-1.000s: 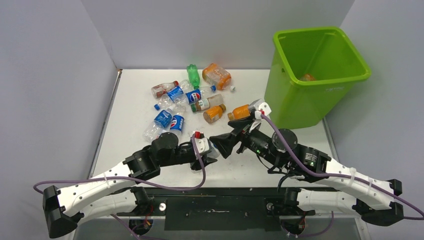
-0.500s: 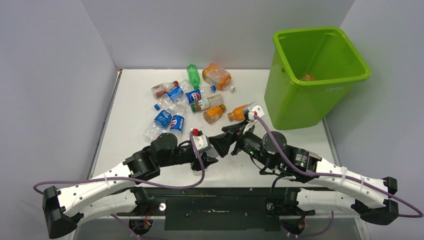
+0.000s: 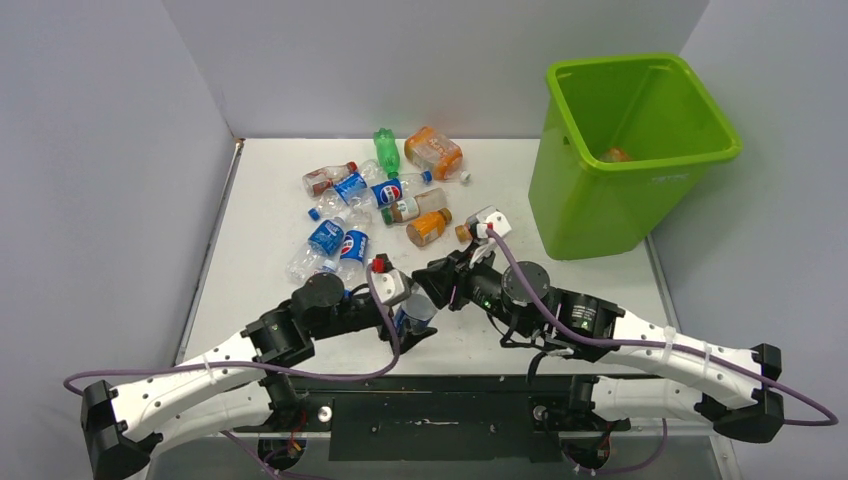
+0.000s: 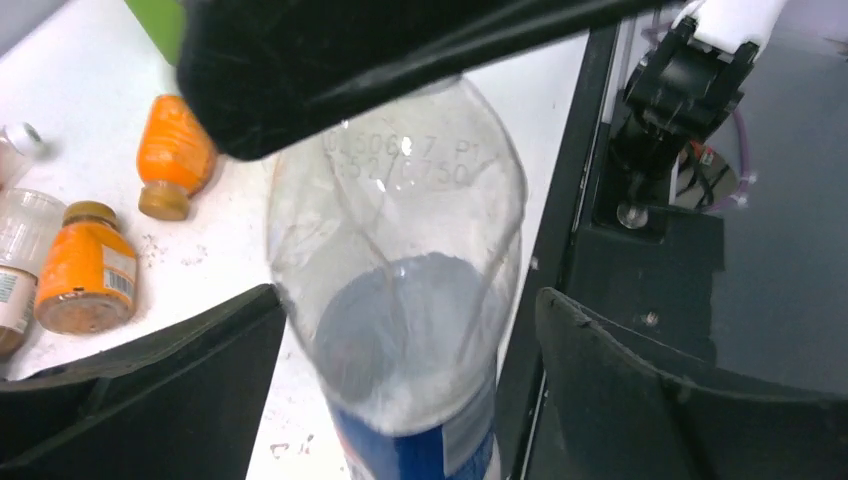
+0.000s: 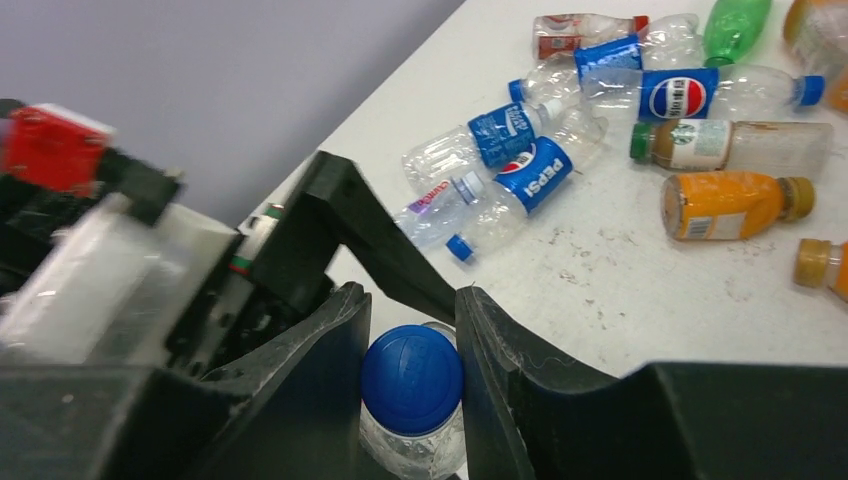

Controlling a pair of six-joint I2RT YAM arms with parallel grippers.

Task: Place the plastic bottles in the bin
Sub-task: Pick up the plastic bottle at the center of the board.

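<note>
Presently, the right gripper (image 5: 410, 310) is clamped on the blue-capped neck of one clear crushed plastic Pepsi bottle (image 4: 400, 250), at six o'clock above the white table (image 3: 250, 270). Left gripper (image 4: 405, 320) stands wide, fingers flanking that bottle's body. Large lime-green plastic bin (image 3: 590, 210), at two o'clock, contains one orange bottle (image 3: 617, 155). Remaining loose plastic bottles (image 3: 375, 195) lie clustered at twelve o'clock, outside it.

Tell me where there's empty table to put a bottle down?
Bare table runs along the left edge beside the bottle pile, and between that pile and the bin. It is crowded in the pile and at the front, where the left gripper and right gripper meet around one Pepsi bottle.
</note>
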